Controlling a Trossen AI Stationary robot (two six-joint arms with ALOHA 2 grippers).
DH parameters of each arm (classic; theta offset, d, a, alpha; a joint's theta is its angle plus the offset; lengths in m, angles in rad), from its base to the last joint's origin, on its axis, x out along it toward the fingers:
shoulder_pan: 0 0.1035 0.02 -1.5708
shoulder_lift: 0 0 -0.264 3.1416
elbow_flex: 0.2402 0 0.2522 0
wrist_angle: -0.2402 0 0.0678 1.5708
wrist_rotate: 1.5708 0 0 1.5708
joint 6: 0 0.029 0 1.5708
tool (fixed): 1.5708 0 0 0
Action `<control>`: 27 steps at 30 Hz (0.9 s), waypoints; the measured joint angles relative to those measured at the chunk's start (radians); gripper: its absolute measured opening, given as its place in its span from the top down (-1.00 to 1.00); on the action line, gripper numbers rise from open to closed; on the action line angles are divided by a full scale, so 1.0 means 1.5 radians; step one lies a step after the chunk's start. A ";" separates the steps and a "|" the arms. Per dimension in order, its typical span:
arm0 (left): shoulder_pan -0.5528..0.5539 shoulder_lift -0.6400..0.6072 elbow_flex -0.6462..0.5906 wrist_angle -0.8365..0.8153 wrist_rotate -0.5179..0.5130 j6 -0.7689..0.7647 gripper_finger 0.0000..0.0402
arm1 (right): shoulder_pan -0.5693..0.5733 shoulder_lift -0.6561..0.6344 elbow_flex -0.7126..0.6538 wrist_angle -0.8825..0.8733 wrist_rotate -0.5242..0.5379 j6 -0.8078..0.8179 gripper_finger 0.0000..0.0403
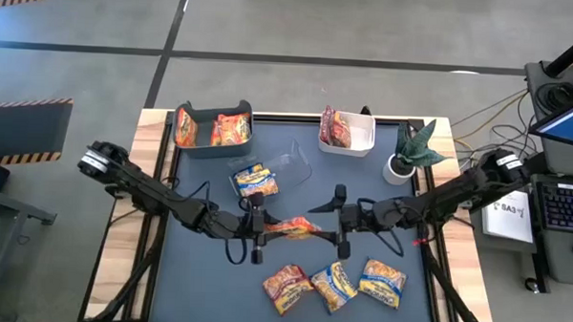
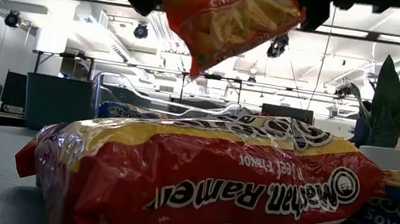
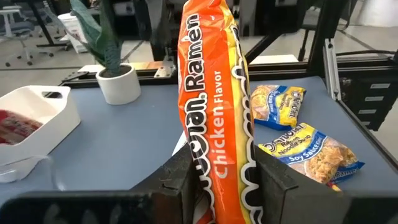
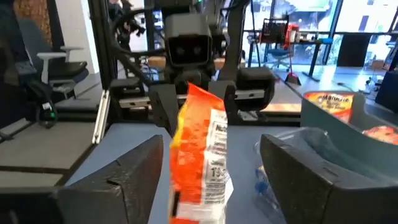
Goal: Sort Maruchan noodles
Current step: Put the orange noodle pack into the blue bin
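An orange Maruchan chicken packet hangs above the table's middle, and my left gripper is shut on its left end. My right gripper faces it from the right and is open. Its fingers stand on either side of the packet's right end without touching it. In the low view the packet hangs clear above a red packet that lies flat on the table. Two more packets lie near the front edge. My left gripper pinches the orange packet between its two fingers, one on each flat face at the packet's left end. The fingers come about level from the table's left and lie along the packet. The packet stands on edge, reaches out toward the right and is lifted clear.
At the back stand a teal bin with orange packets, a white bin with a red packet and a potted plant. A clear bin behind the grippers holds a blue-yellow packet.
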 joint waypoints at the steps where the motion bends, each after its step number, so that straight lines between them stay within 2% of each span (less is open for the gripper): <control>1: 0.000 -0.010 0.000 -0.012 -0.008 -0.002 0.55 | 0.000 -0.012 0.000 -0.008 0.001 -0.002 -0.29; 6: -0.001 -0.067 0.000 -0.095 -0.053 -0.015 0.55 | 0.000 -0.076 0.000 -0.053 0.067 -0.008 -0.39; 11: 0.000 -0.134 0.004 -0.200 -0.138 -0.040 0.55 | -0.001 -0.127 0.000 -0.102 0.123 -0.015 -0.40; 16: 0.001 -0.200 0.004 -0.297 -0.252 -0.060 0.55 | -0.001 -0.152 0.000 -0.122 0.138 -0.019 -0.35; 24: 0.027 -0.287 0.004 -0.373 -0.464 -0.071 0.55 | -0.005 -0.168 0.001 -0.127 0.190 -0.029 -0.35; 27: 0.052 -0.315 0.004 -0.397 -0.519 -0.072 0.55 | -0.006 -0.183 0.002 -0.127 0.213 -0.029 -0.34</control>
